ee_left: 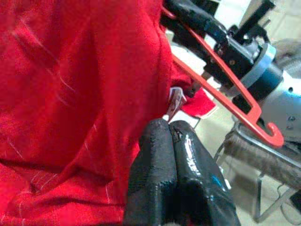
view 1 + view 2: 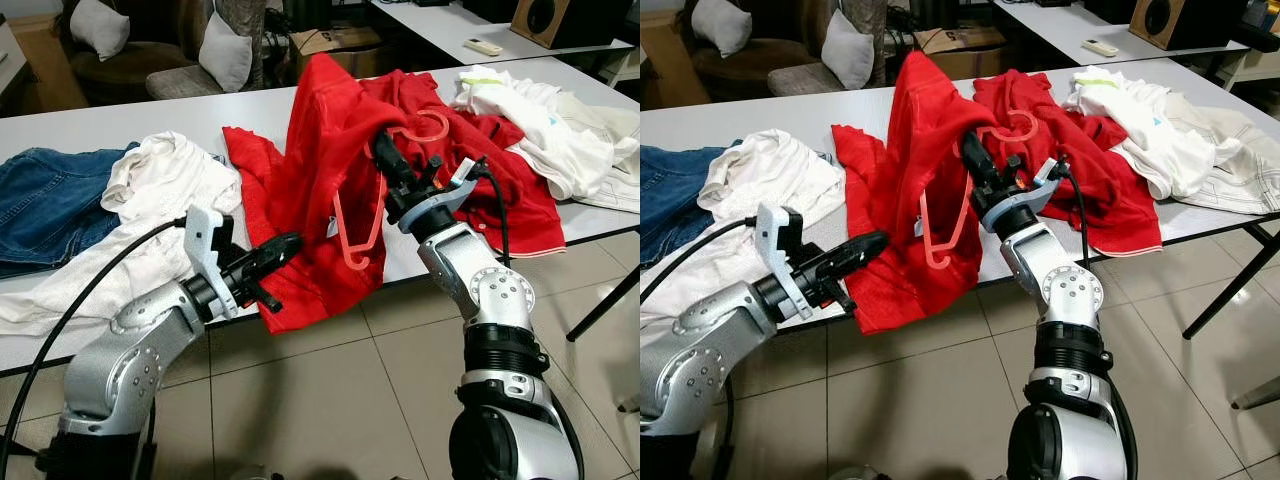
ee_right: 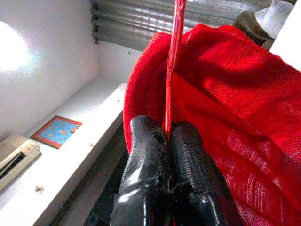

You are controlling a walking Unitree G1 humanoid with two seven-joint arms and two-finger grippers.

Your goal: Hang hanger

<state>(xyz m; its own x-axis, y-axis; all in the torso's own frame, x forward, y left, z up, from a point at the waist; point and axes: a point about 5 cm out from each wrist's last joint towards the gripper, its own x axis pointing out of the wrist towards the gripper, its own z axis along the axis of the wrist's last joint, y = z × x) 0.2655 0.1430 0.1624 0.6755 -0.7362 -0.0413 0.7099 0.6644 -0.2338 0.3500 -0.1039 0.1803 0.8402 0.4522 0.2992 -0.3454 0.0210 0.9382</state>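
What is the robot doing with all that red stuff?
It is working a red hanger into a red shirt on the table. The right tool is shut on the hanger and holds it up under the shirt. The left tool is shut, at the shirt's lower part. White clothes and jeans lie nearby.

White table (image 2: 60, 125) loaded with laundry: jeans (image 2: 45, 205) far left, then a white shirt (image 2: 165, 185), red garment (image 2: 300, 190) draping over the front edge, pale clothes (image 2: 545, 125) right.
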